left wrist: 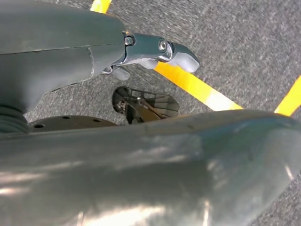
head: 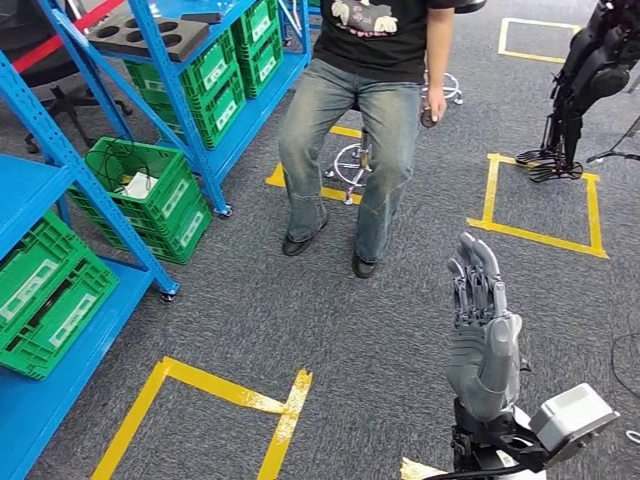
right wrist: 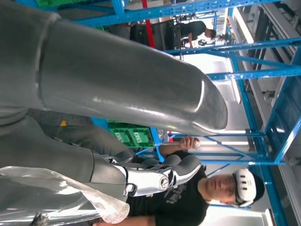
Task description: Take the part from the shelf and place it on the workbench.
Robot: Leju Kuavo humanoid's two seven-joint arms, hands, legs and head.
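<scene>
Right hand (head: 483, 335) raised, holding nothing, fingers loosely apart (left hand (left wrist: 156, 49) grip unclear).

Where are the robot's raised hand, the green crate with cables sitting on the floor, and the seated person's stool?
right hand (head: 483, 345): head view, back of the grey palm.
green crate (head: 167, 200): head view, its front wall.
stool (head: 349, 165): head view, chrome footring between the legs.

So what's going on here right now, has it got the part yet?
Not yet, as far as these views show. The right hand is raised with its fingers upright and apart, holding nothing. The blue shelf with green crates stands to the left, out of its grasp. A person sits on a stool ahead. The left hand hangs over the taped floor, seemingly empty.
</scene>
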